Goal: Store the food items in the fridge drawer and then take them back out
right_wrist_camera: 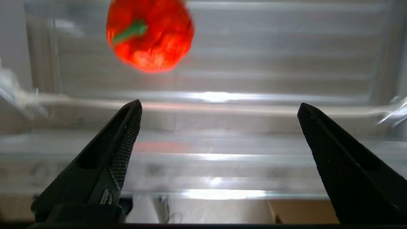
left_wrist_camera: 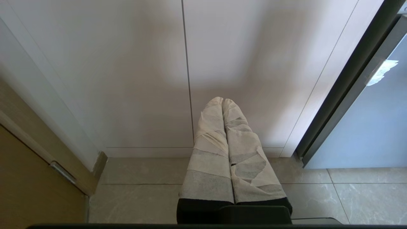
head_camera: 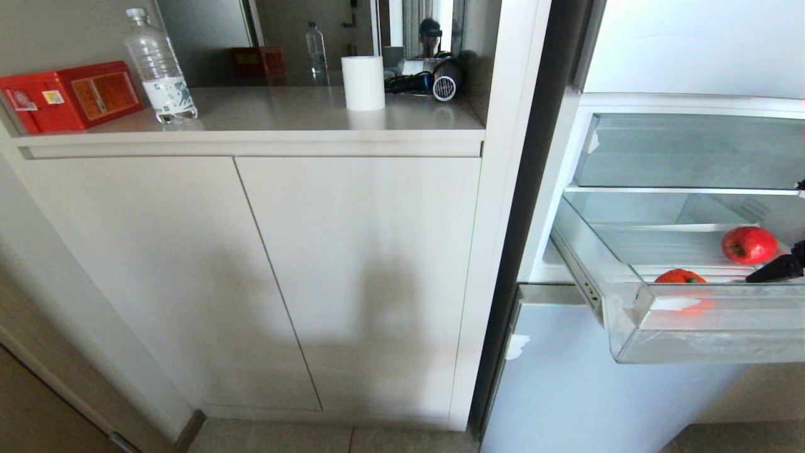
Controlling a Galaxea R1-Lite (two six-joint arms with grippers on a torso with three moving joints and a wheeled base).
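The fridge drawer (head_camera: 692, 327) stands pulled out at the right of the head view. Two food items lie in it: a glossy red apple (head_camera: 748, 244) toward the back right and a red pepper (head_camera: 679, 276) just behind the frosted front. A black finger (head_camera: 777, 269) of my right gripper reaches in from the right edge, just below the apple. In the right wrist view the right gripper (right_wrist_camera: 219, 106) is open and empty over the drawer's front wall (right_wrist_camera: 222, 159), with the green-stemmed pepper (right_wrist_camera: 149, 35) beyond it. My left gripper (left_wrist_camera: 222, 101), wrapped in white tape, is shut and parked low before the cabinet.
A shorter clear bin (head_camera: 692, 151) sits above the drawer, and a pale blue fridge door panel (head_camera: 597, 390) below it. To the left is a white cabinet (head_camera: 251, 264); its counter carries a red box (head_camera: 69, 94), a water bottle (head_camera: 160, 66) and a white cup (head_camera: 363, 82).
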